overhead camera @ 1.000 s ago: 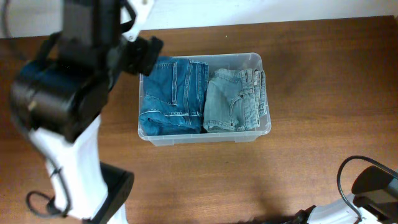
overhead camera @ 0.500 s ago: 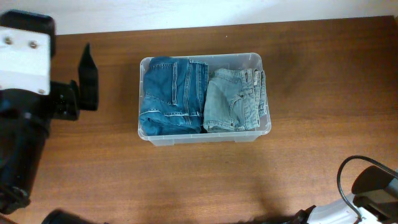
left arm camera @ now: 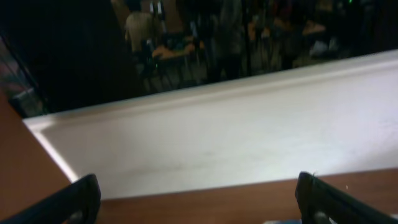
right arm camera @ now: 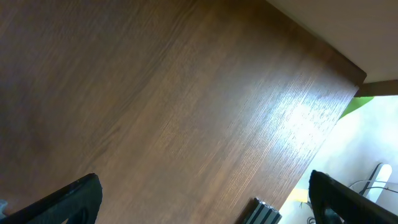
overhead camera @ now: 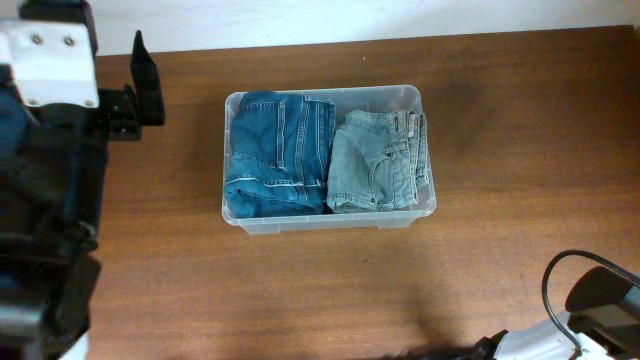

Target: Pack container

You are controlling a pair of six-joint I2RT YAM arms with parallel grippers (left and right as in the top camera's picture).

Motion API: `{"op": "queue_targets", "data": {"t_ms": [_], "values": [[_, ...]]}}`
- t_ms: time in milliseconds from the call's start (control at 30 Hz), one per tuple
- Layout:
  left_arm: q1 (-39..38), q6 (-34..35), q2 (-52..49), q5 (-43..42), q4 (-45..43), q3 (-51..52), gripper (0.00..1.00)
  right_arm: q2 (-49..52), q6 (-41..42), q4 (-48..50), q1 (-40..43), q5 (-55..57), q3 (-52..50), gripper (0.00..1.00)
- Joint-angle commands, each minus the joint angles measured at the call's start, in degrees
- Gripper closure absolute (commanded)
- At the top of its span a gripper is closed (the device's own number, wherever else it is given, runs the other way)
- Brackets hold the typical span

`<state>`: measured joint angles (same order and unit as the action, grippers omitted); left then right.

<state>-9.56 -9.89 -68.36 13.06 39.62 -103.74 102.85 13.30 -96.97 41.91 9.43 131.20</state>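
The container (overhead camera: 330,222), a clear plastic bin, stands in the middle of the brown table. Folded dark blue jeans (overhead camera: 275,155) fill its left half. Folded light blue jeans (overhead camera: 378,160) fill its right half. My left gripper (overhead camera: 145,85) is at the far left of the table, well clear of the bin. In the left wrist view it (left arm camera: 199,199) is open and empty, facing the white wall. My right gripper (right arm camera: 202,199) is open and empty over bare wood near the table's edge. The container's edge just shows at the bottom of the left wrist view.
The left arm's bulk (overhead camera: 50,200) covers the table's left side. The right arm's base and a black cable (overhead camera: 590,300) sit at the bottom right corner. A white wall (left arm camera: 236,130) runs behind the far edge. An aluminium rail (right arm camera: 264,211) lies by the table's edge.
My left arm has drawn away from the container's upper left corner to the far left of the table. The jeans and the container have not moved. The right arm is still.
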Motion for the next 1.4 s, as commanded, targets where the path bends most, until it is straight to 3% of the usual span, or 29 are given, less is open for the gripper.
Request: {"op": "queue_targets", "data": {"t_ms": [0,233,433,833,1367], "values": [[4.9,0.4,5.6,-9.2,-8.5,12.7,0.00,-1.0,0.0,-0.3,0.1,0.9,-0.2,0.02],[11.7,0.4,13.6,-16.5,-31.3,37.4,0.00,-1.0,0.0,-0.3,0.1,0.9,-0.2,0.02],[13.9,-0.1,22.2,-16.5,-43.8,55.3,0.00,-1.0,0.0,-0.3,0.1,0.9,-0.2,0.02],[15.6,0.0,40.2,-15.6,-52.6,79.2,0.00,-1.0,0.0,-0.3,0.1,0.9,-0.2,0.02],[15.6,0.0,59.1,-13.7,-52.5,98.4,0.00,-1.0,0.0,-0.3,0.1,0.9,-0.2,0.02]]}}
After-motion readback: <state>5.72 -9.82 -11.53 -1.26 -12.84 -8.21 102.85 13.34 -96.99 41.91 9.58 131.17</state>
